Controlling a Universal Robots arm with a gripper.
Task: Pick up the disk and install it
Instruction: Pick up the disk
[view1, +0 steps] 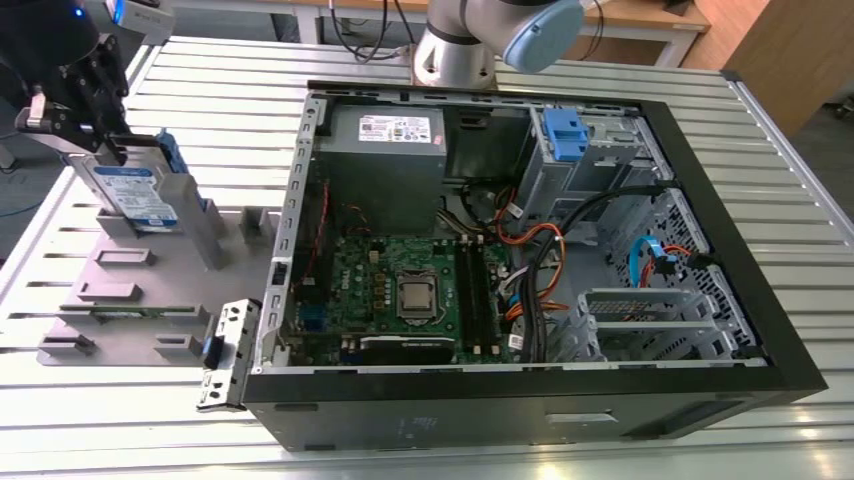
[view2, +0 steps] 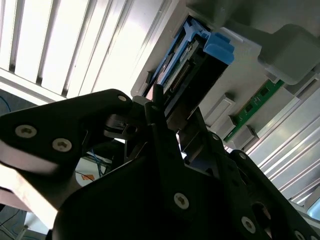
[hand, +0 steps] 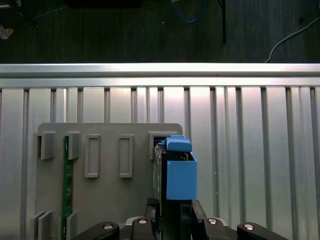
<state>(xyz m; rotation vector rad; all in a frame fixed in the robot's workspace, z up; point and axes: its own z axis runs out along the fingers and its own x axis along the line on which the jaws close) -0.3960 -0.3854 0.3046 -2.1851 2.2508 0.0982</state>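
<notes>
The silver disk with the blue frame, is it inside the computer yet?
Not yet. Done: nothing finished. In hand: the black gripper sits at the top of the flat silver metal disk with blue-and-white label and blue plastic carrier, standing upright in the grey plastic holder plate at the exterior view's left. Left: the disk is outside the open black computer case, so not installed.
</notes>
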